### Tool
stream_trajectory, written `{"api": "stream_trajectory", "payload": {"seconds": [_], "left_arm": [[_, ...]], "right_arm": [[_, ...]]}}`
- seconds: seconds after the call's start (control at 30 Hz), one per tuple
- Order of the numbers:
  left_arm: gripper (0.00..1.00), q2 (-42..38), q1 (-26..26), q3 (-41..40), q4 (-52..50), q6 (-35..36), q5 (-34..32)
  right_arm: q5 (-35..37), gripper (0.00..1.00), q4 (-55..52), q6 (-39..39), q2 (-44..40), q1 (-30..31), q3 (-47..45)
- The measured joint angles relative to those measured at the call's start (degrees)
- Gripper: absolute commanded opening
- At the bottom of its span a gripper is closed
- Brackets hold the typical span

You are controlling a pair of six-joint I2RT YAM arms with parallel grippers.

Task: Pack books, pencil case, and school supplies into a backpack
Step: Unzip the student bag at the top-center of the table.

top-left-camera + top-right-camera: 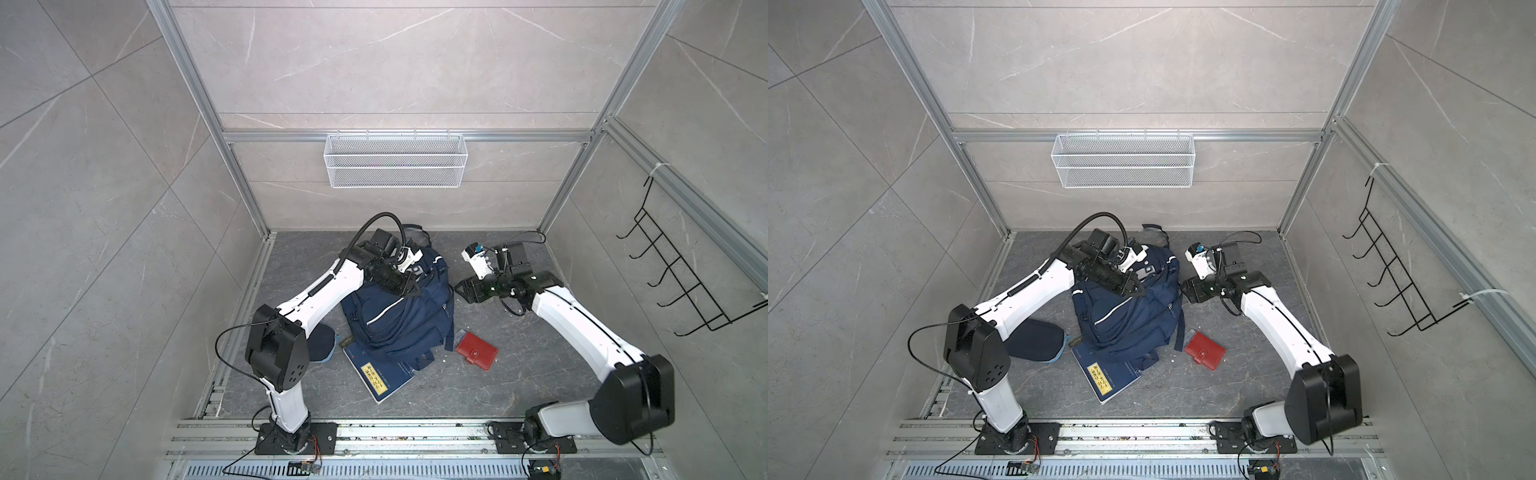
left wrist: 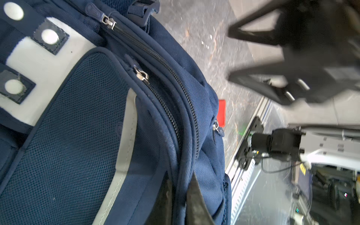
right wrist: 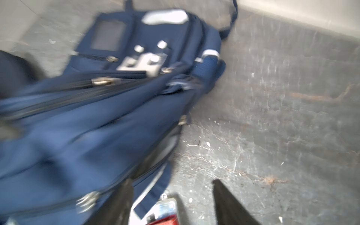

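Observation:
The navy backpack (image 1: 399, 316) (image 1: 1125, 320) lies on the grey floor between the arms. My left gripper (image 1: 409, 289) (image 2: 180, 175) is shut on a piped fold of the backpack (image 2: 78, 116) beside a zipper. My right gripper (image 1: 461, 289) (image 3: 171, 182) stands open just right of the backpack (image 3: 97, 126), holding nothing. A navy book (image 1: 376, 376) with a yellow label pokes out from under the bag's front. The pencil case (image 1: 322, 343) lies partly behind my left arm. The red case (image 1: 477, 348) (image 3: 165, 221) and a clear bluish piece (image 1: 460, 334) lie to the front right.
A white mesh basket (image 1: 395, 166) hangs on the back wall. A black wire hook rack (image 1: 681, 282) is fixed to the right wall. Aluminium rails (image 1: 374, 432) run along the front edge at the arm bases.

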Motion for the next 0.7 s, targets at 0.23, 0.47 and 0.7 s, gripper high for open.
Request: {"api": "stream_trajectory", "payload": {"seconds": [0.23,0.47,0.7], "left_arm": [[0.0,3.6,0.6,1.7,5.2,-5.9,0.0],[0.0,4.6,1.0,1.9,8.2,-8.4,0.2],[0.0,4.6,1.0,1.9,9.1,-9.0,0.4]], "right_arm": [[-2.8,0.69,-4.0,1.5,-5.6,6.1,-4.0],[0.9,0.68,-4.9,2.9,0.2,6.1,-4.8],[4.8,0.68,-4.6,2.2,3.7,6.1,-1.9]]}}
